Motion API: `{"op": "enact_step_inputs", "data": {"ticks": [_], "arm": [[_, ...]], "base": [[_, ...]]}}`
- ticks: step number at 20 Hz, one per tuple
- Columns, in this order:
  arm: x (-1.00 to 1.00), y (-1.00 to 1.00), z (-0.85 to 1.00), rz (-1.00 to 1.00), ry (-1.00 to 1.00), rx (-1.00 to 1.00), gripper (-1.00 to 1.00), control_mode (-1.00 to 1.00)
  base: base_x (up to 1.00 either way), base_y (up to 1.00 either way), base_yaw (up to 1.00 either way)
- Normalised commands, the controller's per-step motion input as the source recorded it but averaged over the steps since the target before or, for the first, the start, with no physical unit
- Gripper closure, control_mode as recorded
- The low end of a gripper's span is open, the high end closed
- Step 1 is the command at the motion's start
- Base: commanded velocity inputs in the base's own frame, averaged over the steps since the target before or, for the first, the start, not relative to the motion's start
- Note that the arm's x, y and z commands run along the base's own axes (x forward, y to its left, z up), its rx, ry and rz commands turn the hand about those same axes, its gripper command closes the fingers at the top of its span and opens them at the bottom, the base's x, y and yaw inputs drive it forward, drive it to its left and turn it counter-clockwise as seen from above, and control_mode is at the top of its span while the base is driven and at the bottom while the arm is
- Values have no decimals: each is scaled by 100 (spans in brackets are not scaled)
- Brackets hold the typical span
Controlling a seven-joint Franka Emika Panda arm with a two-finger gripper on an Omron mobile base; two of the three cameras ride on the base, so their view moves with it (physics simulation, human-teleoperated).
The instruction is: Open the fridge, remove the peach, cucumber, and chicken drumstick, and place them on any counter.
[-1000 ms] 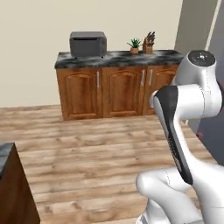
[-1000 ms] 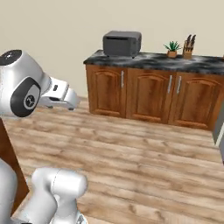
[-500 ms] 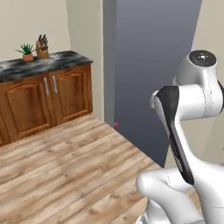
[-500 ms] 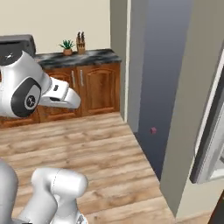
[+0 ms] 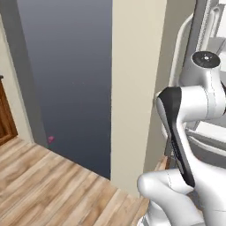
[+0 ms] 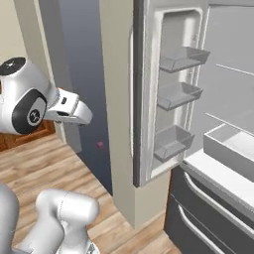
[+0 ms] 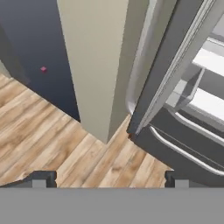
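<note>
The fridge stands with its left door swung open, and several empty door bins show on the door's inside. White shelves and a white drawer show within, above the dark lower drawers. In the hand view the fridge lies ahead to the right, beyond wooden floor. My gripper is open, its fingertips wide apart with nothing between them. My arm stays folded near the base. The peach, cucumber, chicken drumstick and counter are out of view.
A beige wall panel stands just left of the open door, with a tall dark grey panel beside it bearing a small pink mark. Wooden floor lies in front. A sliver of brown cabinet sits at the far left.
The whole picture has swung right, so the camera moved: the counter and cabinets slid out to the left and the open fridge came into view. The arm's pose is unchanged.
</note>
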Motion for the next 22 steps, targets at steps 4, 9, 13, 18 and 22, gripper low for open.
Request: {"op": "enact_step_inputs", "data": {"ticks": [4,9,13,18,22], "arm": [[0,0,0,0,0,0,-100,100],[0,0,0,0,0,0,-100,100],[0,0,0,0,0,0,-100,100],[0,0,0,0,0,0,-100,100],[0,0,0,0,0,0,-100,100]], "base": [[-13,-58,-19],[-96,-36,-20],[-100,-42,-29],[-41,-43,-39],[0,-10,-44]]}}
